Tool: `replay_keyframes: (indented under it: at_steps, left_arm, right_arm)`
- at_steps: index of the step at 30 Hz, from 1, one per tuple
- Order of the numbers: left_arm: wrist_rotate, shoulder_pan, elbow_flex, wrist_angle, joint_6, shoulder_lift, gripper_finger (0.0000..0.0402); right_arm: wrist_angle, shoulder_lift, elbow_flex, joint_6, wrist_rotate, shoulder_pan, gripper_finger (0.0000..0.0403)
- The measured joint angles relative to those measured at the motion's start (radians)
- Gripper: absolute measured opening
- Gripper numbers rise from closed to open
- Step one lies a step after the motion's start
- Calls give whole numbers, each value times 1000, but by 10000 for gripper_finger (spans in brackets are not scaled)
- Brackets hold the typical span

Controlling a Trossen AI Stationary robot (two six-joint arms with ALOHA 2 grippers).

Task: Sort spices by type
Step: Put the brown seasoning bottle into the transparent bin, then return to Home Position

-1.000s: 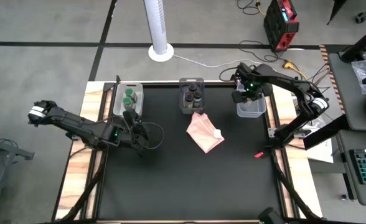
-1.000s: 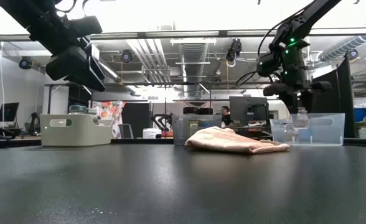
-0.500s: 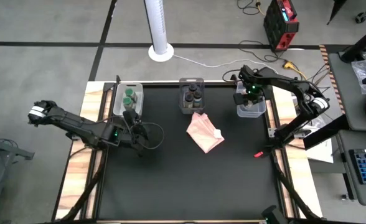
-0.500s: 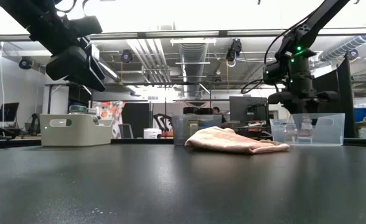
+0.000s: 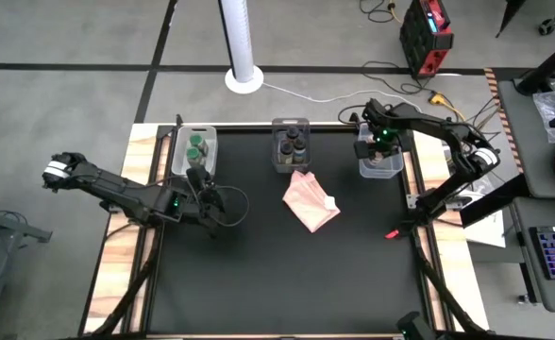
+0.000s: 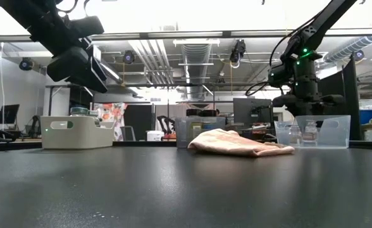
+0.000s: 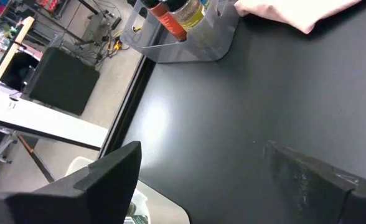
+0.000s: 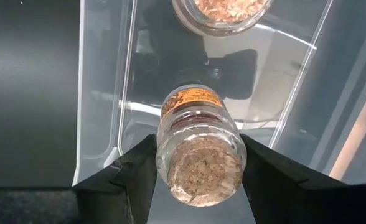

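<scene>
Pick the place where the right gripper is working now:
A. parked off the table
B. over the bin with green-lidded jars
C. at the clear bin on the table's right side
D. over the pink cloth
C: in the high view the right gripper sits at the clear bin on the right, and its wrist view shows a jar between its fingers inside that bin.

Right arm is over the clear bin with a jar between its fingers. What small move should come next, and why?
Probably opening a little wider and lifting straight up. The right gripper has the tan-lidded jar down inside the right clear bin, beside another jar of the same kind, so it looks delivered.
</scene>
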Motion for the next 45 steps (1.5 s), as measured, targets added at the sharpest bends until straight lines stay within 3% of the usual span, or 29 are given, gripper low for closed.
replay_keyframes:
  at_steps: [8, 23, 32, 38, 45]
  left_arm:
    - [0, 0, 0, 0, 4, 0, 320]
    - [0, 0, 0, 0, 4, 0, 320]
    - [0, 0, 0, 2, 8, 0, 320]
    - [0, 0, 0, 8, 7, 0, 320]
    - [0, 0, 0, 9, -66, 0, 320]
  right_arm:
    - [5, 0, 0, 9, -3, 0, 203]
    - [2, -14, 28, -18, -15, 0, 311]
    - [8, -121, 145, -27, -12, 14, 335]
    - [109, -259, 141, -40, -10, 135, 324]
    - [295, -401, 104, -44, 83, 410, 293]
